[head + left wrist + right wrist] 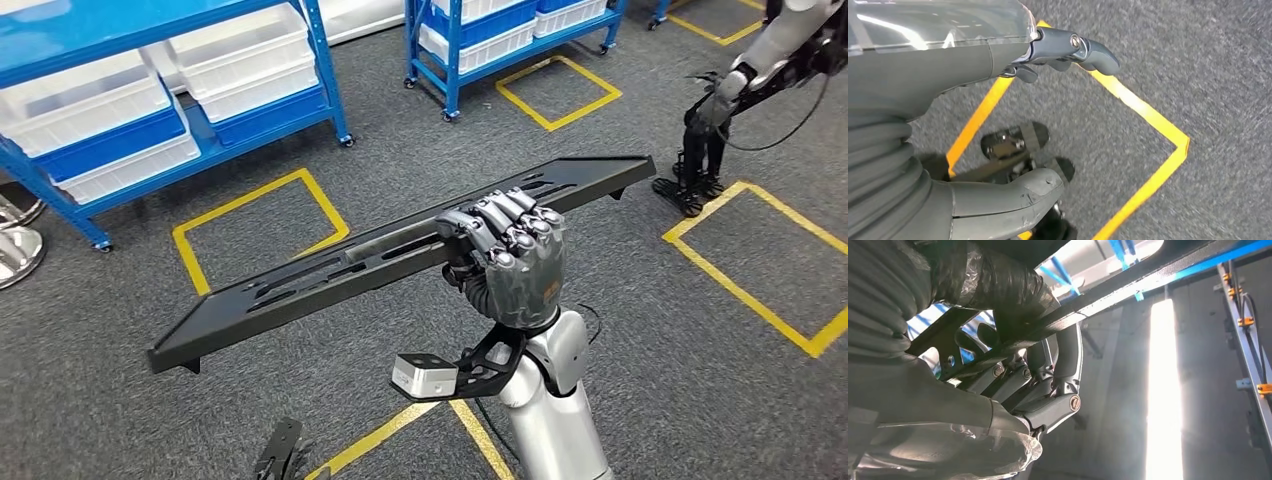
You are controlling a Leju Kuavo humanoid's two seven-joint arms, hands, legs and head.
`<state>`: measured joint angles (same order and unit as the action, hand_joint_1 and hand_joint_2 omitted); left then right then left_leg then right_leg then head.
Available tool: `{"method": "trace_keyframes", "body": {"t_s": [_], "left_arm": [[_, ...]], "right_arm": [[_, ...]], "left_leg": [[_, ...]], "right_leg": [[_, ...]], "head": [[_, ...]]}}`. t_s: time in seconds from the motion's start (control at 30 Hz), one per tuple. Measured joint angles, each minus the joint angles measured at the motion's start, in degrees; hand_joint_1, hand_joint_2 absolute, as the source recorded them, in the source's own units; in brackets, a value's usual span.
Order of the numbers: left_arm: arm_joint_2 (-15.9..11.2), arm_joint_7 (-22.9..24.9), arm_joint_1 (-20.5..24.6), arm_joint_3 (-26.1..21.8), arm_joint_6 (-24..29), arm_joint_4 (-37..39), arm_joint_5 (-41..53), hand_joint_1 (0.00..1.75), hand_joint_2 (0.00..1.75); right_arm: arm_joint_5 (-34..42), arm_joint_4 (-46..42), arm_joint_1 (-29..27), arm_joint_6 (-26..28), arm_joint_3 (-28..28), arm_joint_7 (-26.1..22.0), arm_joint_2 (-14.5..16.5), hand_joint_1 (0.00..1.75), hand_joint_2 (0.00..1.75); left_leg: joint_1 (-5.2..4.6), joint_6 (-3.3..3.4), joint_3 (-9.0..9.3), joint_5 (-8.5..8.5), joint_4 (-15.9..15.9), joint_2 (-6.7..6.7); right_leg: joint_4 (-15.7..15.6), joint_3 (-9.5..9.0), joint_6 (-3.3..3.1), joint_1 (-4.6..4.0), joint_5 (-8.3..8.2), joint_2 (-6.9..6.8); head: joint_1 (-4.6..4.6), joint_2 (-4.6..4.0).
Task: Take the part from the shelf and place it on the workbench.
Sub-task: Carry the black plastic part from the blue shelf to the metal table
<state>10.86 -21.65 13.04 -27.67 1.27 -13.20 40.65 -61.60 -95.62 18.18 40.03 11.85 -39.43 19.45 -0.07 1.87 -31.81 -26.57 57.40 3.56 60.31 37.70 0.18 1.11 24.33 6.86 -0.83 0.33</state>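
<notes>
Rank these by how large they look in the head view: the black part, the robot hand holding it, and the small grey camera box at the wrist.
1. Black part, spanning much of the frame.
2. Right robot hand, gripping the part near its middle.
3. Grey camera box, clearly the smallest.
All three sit at a similar distance, so the ranking looks dependable.

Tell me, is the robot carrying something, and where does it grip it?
Yes. Its right hand grips a long black slotted panel near its middle; the left hand holds nothing.

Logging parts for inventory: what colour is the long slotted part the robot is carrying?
Black; the part, held by the right hand, shows best in the head view.
</notes>
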Motion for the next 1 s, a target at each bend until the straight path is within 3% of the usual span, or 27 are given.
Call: {"method": "trace_keyframes", "body": {"t_s": [0.03, 0.1, 0.17, 0.2, 0.23, 0.3, 0.37, 0.4, 0.47, 0.53, 0.6, 0.67, 0.7, 0.73, 0.8, 0.87, 0.93, 1.0], "left_arm": [[-0.14, -0.04, 0.03, 0.01, -0.01, 0.0, -0.11, 0.0, 1.75], [-0.56, -0.13, -0.01, -0.01, -0.09, 0.0, -0.43, 0.0, 1.75], [-1.03, -0.22, -0.26, -0.02, -0.37, 0.01, -0.64, 0.0, 1.75], [-1.21, -0.27, -0.38, -0.02, -0.55, 0.02, -0.73, 0.0, 1.75], [-1.32, -0.33, -0.45, -0.02, -0.73, 0.02, -0.8, 0.0, 1.75], [-1.39, -0.4, -0.5, -0.02, -1.02, 0.02, -0.74, 0.0, 1.75], [-1.47, -0.41, -0.62, -0.02, -1.08, 0.02, -0.54, 0.0, 1.75], [-1.51, -0.38, -0.74, -0.02, -1.01, 0.02, -0.46, 0.0, 1.75], [-1.54, -0.32, -0.94, -0.02, -0.9, 0.03, -0.4, 0.0, 1.75], [-1.54, -0.26, -0.97, -0.02, -0.88, 0.04, -0.23, 0.0, 1.75], [-1.59, 0.07, -1.08, -0.02, -0.84, 0.04, 0.07, 0.0, 1.75], [-1.74, 0.6, -1.43, -0.02, -0.69, 0.05, 0.48, 0.0, 1.75], [-1.82, 0.83, -1.6, -0.02, -0.6, 0.06, 0.64, 0.0, 1.75], [-1.88, 1.01, -1.71, -0.02, -0.52, 0.07, 0.78, 0.0, 1.75], [-2.03, 1.21, -1.73, -0.02, -0.44, 0.09, 0.9, 0.0, 1.75], [-2.33, 1.27, -1.68, -0.03, -0.42, 0.09, 0.96, 0.0, 1.75], [-2.59, 1.35, -1.7, -0.03, -0.43, 0.09, 1.02, 0.0, 1.75], [-2.66, 1.42, -1.64, -0.03, -0.46, 0.09, 1.12, 0.0, 1.75]], "right_arm": [[0.04, -0.33, -0.04, 0.01, 0.01, 0.0, -0.04, 1.71, 1.75], [0.07, -0.68, -0.07, 0.01, 0.03, 0.0, -0.12, 1.71, 1.75], [-0.15, -0.71, -0.1, 0.0, 0.04, 0.0, -0.12, 1.71, 1.75], [-0.34, -0.71, -0.12, 0.0, 0.04, 0.0, -0.13, 1.71, 1.75], [-0.54, -0.71, -0.12, 0.0, 0.05, 0.0, -0.12, 1.71, 1.75], [-0.94, -0.75, -0.12, 0.01, 0.08, 0.0, -0.11, 1.71, 1.75], [-0.98, -0.89, -0.17, 0.01, 0.11, 0.01, -0.1, 1.71, 1.75], [-0.86, -0.97, -0.2, 0.02, 0.14, 0.01, -0.09, 1.71, 1.75], [-0.63, -1.12, -0.25, 0.02, 0.19, 0.02, -0.09, 1.71, 1.75], [-0.58, -1.36, -0.32, 0.02, 0.22, 0.01, -0.09, 1.71, 1.75], [-0.62, -1.63, -0.42, 0.02, 0.25, 0.0, -0.08, 1.71, 1.75], [-0.71, -1.74, -0.67, 0.02, 0.28, 0.0, -0.1, 1.71, 1.75], [-0.74, -1.82, -0.9, 0.02, 0.28, 0.0, -0.14, 1.71, 1.75], [-0.76, -1.95, -1.13, 0.02, 0.28, 0.0, -0.18, 1.71, 1.75], [-0.74, -2.38, -1.44, 0.02, 0.28, 0.0, -0.24, 1.71, 1.75], [-0.72, -2.83, -1.53, 0.01, 0.28, 0.0, -0.25, 1.71, 1.75], [-0.72, -3.19, -1.7, 0.01, 0.28, 0.0, -0.31, 1.71, 1.75], [-0.74, -3.65, -1.99, 0.02, 0.28, 0.0, -0.4, 1.71, 1.75]], "left_leg": [[0.11, 0.26, 0.33, 0.49, -0.86, -0.82], [0.15, 0.54, 0.64, 1.08, -1.83, -2.48], [0.07, 0.58, 0.36, 1.01, -1.6, -4.12], [0.09, 0.52, 0.17, 0.87, -1.31, -4.94], [0.16, 0.42, -0.02, 0.69, -0.96, -5.72], [0.34, -0.02, -0.33, 0.1, 0.03, -7.05], [0.18, -0.72, -0.58, -0.65, 1.06, -7.97], [0.08, -1.08, -0.6, -0.92, 1.39, -8.36], [0.09, -1.66, -0.44, -1.13, 1.54, -9.2], [0.4, -2.22, -0.65, -2.16, 2.53, -8.52], [0.68, -2.67, -2.61, -5.31, 7.27, -6.03], [0.74, -2.82, -5.91, -8.58, 14.51, -4.46], [0.73, -2.77, -7.08, -9.01, 16.82, -4.23], [0.72, -2.61, -7.35, -8.33, 17.12, -4.09], [0.68, -1.96, -5.02, -4.35, 11.64, -3.07], [0.62, -1.25, -1.77, -1.42, 4.54, -0.2], [0.38, -0.89, -0.5, -1.08, 1.8, 1.3], [0.33, -0.52, -0.17, -0.56, 0.77, 0.13]], "right_leg": [[0.79, 0.45, 0.18, -0.21, 0.7, -1.1], [5.56, 2.68, 0.31, -0.5, 3.86, -4.44], [11.88, 5.48, 0.6, -0.4, 6.86, -6.06], [13.33, 6.01, 0.78, -0.3, 7.11, -6.43], [12.87, 5.52, 0.97, -0.18, 6.42, -6.74], [6.66, 1.77, 1.24, -0.02, 3.67, -8.14], [1.49, -1.19, 0.82, -0.2, 2.28, -9.77], [0.72, -1.53, 0.41, -0.38, 2.4, -10.03], [0.84, -1.33, -0.43, -0.53, 2.26, -9.0], [0.64, -1.3, -1.06, -0.39, 2.01, -7.97], [0.51, -1.31, -1.53, -0.23, 1.79, -6.95], [0.51, -1.23, -1.76, -0.35, 1.68, -5.69], [0.51, -1.21, -1.81, -0.45, 1.64, -4.97], [0.51, -1.21, -1.84, -0.52, 1.6, -4.22], [0.52, -1.3, -1.8, -0.58, 1.51, -2.71], [0.5, -1.23, -1.52, -0.46, 1.3, -1.36], [0.34, -0.85, -0.86, -0.05, 0.89, -0.12], [-0.1, -0.6, -0.04, 0.17, 0.43, 0.7]], "head": [[0.03, 0.0], [0.04, 0.0], [0.03, 0.0], [0.03, 0.0], [0.03, 0.0], [0.03, 0.0], [0.03, 0.0], [0.04, 0.0], [0.03, 0.0], [0.03, 0.0], [0.02, 0.0], [0.01, 0.0], [0.01, 0.0], [0.02, 0.0], [0.02, 0.0], [0.03, 0.0], [0.02, 0.0], [0.01, 0.0]]}}
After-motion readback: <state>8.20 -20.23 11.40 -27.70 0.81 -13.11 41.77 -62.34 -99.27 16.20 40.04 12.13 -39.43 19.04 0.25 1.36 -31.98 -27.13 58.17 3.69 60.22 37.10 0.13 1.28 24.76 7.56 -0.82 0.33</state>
